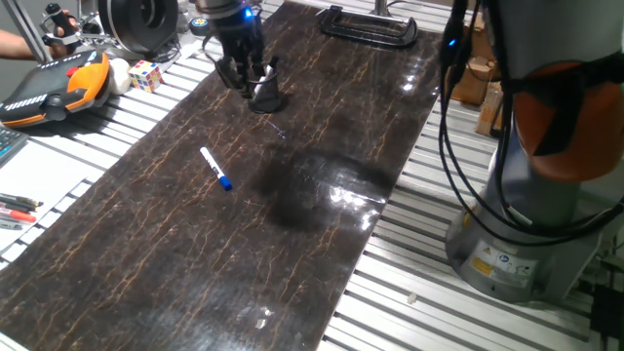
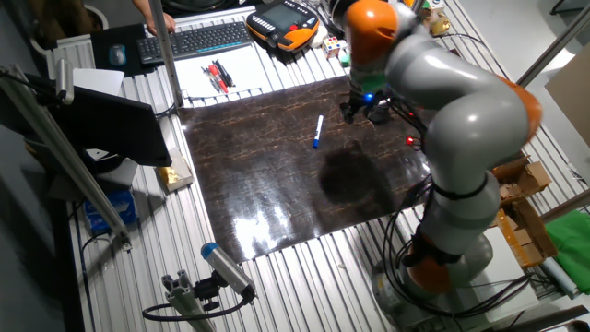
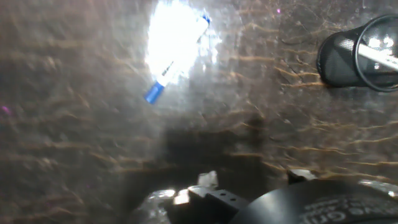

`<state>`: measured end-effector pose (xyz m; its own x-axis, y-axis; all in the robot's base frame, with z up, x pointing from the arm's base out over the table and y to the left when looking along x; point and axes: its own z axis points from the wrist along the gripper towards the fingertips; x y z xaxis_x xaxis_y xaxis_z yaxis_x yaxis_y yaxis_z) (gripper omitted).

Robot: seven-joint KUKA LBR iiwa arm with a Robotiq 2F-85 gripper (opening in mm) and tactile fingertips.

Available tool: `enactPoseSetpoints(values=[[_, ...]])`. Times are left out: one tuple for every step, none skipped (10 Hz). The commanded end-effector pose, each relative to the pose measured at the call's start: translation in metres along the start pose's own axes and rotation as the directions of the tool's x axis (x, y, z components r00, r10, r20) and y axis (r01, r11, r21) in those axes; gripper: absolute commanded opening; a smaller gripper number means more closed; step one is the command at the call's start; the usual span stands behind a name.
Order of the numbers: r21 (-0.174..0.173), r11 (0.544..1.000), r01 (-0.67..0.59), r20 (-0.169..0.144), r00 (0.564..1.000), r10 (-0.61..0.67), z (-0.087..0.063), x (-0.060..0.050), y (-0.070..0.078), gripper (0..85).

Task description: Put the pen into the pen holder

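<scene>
Nothing of the task is done as far as the pictures show. Going left to right in the one fixed view: the pen (image 1: 215,168) lies flat on the dark mat (image 1: 195,253), blue cap toward the near edge, untouched and well apart from everything else. Further right and toward the back, the gripper (image 1: 244,73) hangs just beside the pen holder (image 1: 265,95), which stands upright on the mat. Jaw opening: about two-thirds open, though the fingers blend into the holder in both fixed views; nothing visibly held. In the hand view the pen sits under a glare patch, with the holder off to the right edge. Left to do: move over to the pen, grasp, lift, carry, drop in.
</scene>
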<state>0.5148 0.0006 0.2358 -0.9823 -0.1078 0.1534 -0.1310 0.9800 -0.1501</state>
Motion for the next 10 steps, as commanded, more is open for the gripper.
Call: enactPoseSetpoints(values=[[0.005, 1.0, 0.019, -0.115, 0.993, -0.018, -0.0001, -0.0001, 0.0001, 0.7], [0.005, 1.0, 0.019, -0.115, 0.993, -0.018, -0.0001, -0.0001, 0.0001, 0.7], [0.004, 1.0, 0.019, -0.116, 0.993, -0.018, -0.0001, -0.0001, 0.0001, 0.7], [0.004, 1.0, 0.02, -0.116, 0.993, -0.019, -0.0001, -0.0001, 0.0001, 0.7], [0.004, 1.0, 0.026, -0.113, 0.993, -0.026, -0.0001, 0.0001, 0.0002, 0.7], [0.001, 1.0, 0.031, -0.108, 0.994, -0.031, 0.0, 0.0005, 0.0002, 0.7], [0.001, 0.999, 0.034, -0.108, 0.994, -0.034, 0.0, 0.0005, 0.0002, 0.7], [0.001, 0.999, 0.034, -0.107, 0.994, -0.034, 0.0, 0.0006, 0.0002, 0.7], [-0.001, 0.999, 0.036, -0.107, 0.994, -0.036, 0.0, 0.0007, 0.0002, 0.7], [-0.001, 0.999, 0.036, -0.102, 0.994, -0.036, 0.0, 0.0009, 0.0002, 0.7]])
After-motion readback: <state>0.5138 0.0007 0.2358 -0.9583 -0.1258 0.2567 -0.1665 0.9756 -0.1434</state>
